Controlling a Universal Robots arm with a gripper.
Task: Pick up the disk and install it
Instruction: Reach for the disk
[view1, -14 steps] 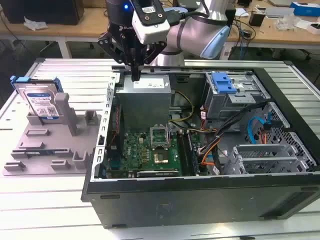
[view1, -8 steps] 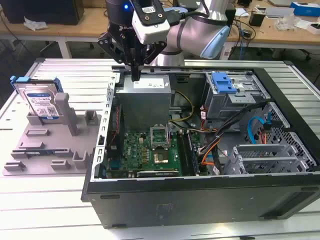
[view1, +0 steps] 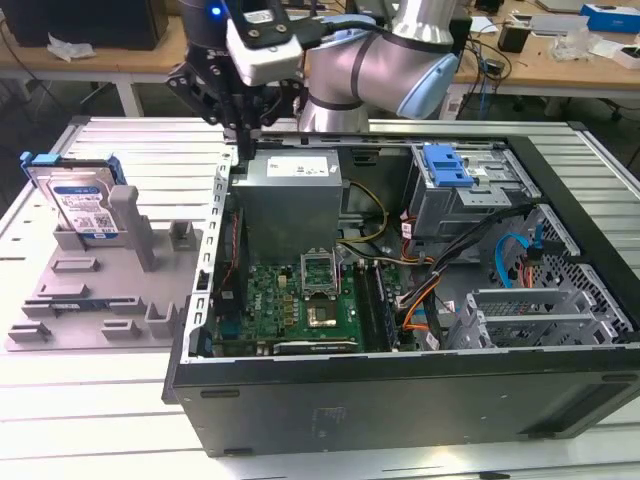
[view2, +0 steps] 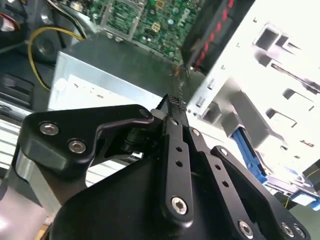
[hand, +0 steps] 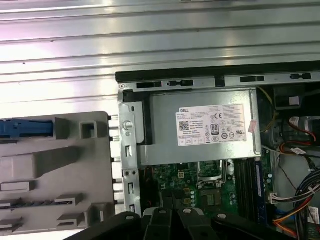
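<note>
On the ribbed metal table (view1: 110, 430), toward its edge at the exterior view's left, the grey fixture tray (view1: 60, 300) lies flat. The disk (view1: 82, 205) stands on edge in a slot at the tray's end away from the exterior camera, label outward, blue bracket (view1: 70, 160) framing it. Disk untouched: nothing grips it, and only the tray's posts are against it. An open computer case (view1: 400, 400) takes the middle of the table and the stretch toward the exterior view's right, side panel off, motherboard (view1: 300, 300) and power supply (view1: 290, 190) exposed. The gripper (view1: 243, 128) hangs over the case's corner by the power supply, on the tray's side, just above the case wall and well apart from the disk. Fingers are pressed together, tips meeting, nothing between them. This is clearest in the second wrist view, where the gripper (view2: 174, 104) tapers to a single point over the power supply's grey lid. The first wrist view looks down on that same corner and catches the fixture tray (hand: 60, 170) beside the case wall, with a strip of the blue bracket (hand: 25, 128) at its end. Inside the case, toward the exterior view's right, sits a grey drive cage (view1: 470, 195) with a square blue latch (view1: 445, 165) on top. I see no disk seated there, though cables partly hide its bays. Judgement: task at its very start. Pick not made, install not made; both steps outstanding.
</note>
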